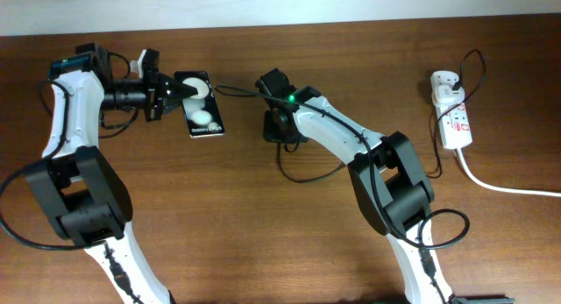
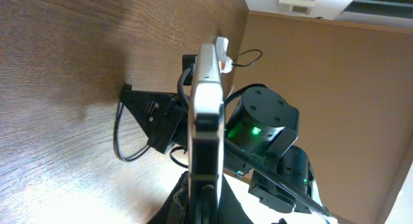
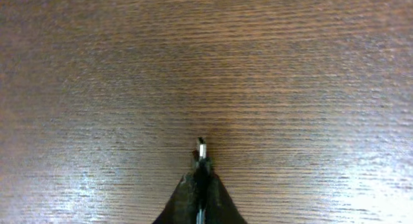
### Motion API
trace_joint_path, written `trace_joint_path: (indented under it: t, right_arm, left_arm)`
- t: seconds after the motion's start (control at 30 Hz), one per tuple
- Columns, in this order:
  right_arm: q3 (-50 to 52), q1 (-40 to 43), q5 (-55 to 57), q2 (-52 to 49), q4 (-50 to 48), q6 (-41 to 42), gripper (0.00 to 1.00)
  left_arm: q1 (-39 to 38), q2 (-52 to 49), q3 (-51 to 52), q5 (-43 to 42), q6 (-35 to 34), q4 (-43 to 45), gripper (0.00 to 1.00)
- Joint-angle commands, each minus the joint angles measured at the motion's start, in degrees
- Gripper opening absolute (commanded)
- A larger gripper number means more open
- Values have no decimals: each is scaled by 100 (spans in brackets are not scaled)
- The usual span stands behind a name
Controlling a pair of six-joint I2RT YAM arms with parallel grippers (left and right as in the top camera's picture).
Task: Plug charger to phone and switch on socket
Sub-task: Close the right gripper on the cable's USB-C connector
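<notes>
At the upper left of the overhead view your left gripper (image 1: 175, 91) has its jaws clenched on the phone (image 1: 202, 107), gripping it by the long edge near the upper end, screen up; the left wrist view shows it edge-on and seemingly held clear of the bench (image 1: 263, 234). The phone's long axis runs from upper left to lower right, close to top-to-bottom of the frame, and you can't tell from here which short end carries the port. Moving right, the charger (image 1: 237, 91) trails from the right gripper at upper centre toward the socket. In the right wrist view your right gripper (image 3: 201, 169) has its jaws shut on the connector tip (image 3: 202, 146), which sticks out ahead of them toward the wood rather than toward the phone. So the step in hand looks like mating plug to phone: next you'd need to turn the tip in line with the phone's long axis and slide it in squarely. The socket (image 1: 451, 111) lies well apart at the far right, its switch not yet reached
</notes>
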State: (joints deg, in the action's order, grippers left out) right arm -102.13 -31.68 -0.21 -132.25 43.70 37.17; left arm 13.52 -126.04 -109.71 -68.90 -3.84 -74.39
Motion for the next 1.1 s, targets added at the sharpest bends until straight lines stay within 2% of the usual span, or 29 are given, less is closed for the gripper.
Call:
trace_joint_path:
  t: [0.0,0.27,0.4,0.57,1.07]
  right_arm:
    - [48,26,-133,-321,164,-160,4]
    - [-282,33,-210,83,855,-1711,4]
    - [-332,31,50,85,1451,-1746,4]
    - [-326,31,713,68,1633,-1792,4]
    - [48,26,186,63,1438,-1823,5]
  left_arm:
    - [-13,11,-37,-175,114,-22,0]
    - [-13,11,-37,-175,114,-24,0]
    - [-13,11,-37,-175,114,-20,0]
    - [-13,11,-37,-175,111,-24,0]
    - [-13,11,-37,-175,114,-28,0]
